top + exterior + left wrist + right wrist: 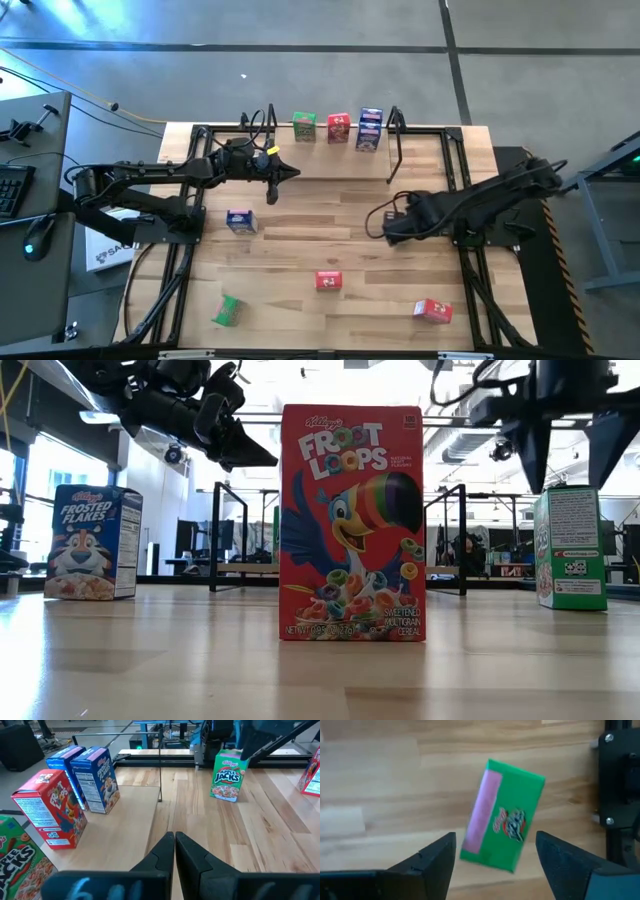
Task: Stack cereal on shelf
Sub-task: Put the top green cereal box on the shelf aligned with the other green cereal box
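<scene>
My right gripper (495, 839) is open and points down over a green cereal box (502, 827) standing upright on the table, one finger on each side of it and above it. My right arm hides this box in the high view; the low view shows it (570, 547) under the gripper (545, 472). My left gripper (174, 842) is shut and empty, hovering in front of the shelf (127, 817). On the shelf's board (330, 147) stand a green box (304, 126), a red box (338, 127) and blue boxes (369, 130).
Loose boxes stand or lie on the table: a blue one (239, 221) near my left arm, a red one (328, 281) at the middle, a red one (432, 311) and a green one (227, 310) by the near edge. Black shelf uprights (395, 140) stand at both ends.
</scene>
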{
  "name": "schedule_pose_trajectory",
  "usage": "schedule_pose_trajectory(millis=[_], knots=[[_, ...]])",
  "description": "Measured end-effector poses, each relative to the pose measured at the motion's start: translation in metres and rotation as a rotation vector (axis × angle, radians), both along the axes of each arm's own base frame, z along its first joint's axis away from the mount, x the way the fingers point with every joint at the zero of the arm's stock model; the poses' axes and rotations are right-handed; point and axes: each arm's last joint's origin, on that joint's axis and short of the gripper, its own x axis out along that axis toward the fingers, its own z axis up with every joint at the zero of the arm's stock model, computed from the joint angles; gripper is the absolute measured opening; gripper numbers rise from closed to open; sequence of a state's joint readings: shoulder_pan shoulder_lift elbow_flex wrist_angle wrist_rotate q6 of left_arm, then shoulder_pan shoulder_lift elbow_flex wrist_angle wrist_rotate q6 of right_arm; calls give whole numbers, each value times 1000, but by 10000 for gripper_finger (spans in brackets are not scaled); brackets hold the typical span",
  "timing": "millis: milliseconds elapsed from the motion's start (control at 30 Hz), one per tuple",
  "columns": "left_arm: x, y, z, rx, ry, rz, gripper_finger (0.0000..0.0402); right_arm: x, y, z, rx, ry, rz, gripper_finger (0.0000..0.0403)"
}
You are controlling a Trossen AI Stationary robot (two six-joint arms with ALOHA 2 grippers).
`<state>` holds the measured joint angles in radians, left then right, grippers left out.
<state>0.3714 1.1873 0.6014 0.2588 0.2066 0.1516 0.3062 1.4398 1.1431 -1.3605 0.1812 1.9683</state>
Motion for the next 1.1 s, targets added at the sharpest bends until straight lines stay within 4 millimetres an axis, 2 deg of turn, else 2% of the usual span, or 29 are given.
schedule_pose_trajectory(millis=[200, 400, 733, 933, 1100], knots=[[0, 0, 0, 0, 0, 0, 7, 11, -3, -15, -29, 64, -70, 255], [0, 0, 0, -6, -1, 2, 7, 19, -5, -28, -48, 118, -68, 250], [0, 0, 0, -12, -2, 5, 7, 24, -5, -32, -120, 117, 92, 165], [0, 1, 1, -7, -10, 13, 7, 32, -7, -11, -154, 118, 272, 151], [0, 4, 4, -1, -44, 27, 7, 56, -20, 20, -288, 27, 560, 154]])
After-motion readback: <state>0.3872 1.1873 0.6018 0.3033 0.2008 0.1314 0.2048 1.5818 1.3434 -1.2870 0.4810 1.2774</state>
